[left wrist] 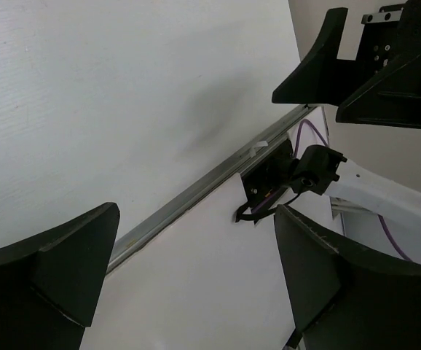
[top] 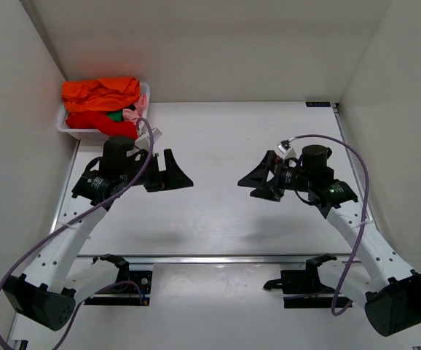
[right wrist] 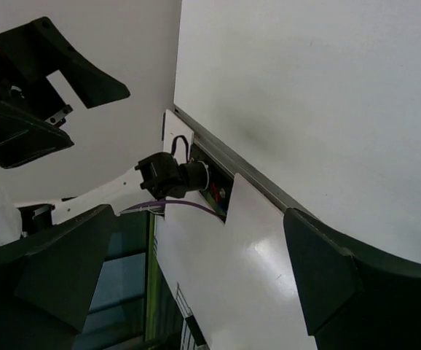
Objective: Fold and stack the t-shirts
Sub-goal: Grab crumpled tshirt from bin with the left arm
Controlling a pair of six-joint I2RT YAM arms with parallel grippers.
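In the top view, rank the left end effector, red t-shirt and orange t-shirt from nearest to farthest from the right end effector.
From the right end effector:
1. Left end effector, facing it across mid-table.
2. Red t-shirt, at the front of the white basket in the far corner.
3. Orange t-shirt, piled behind the red one.

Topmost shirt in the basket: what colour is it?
The topmost shirt is orange; top external view shows it best.
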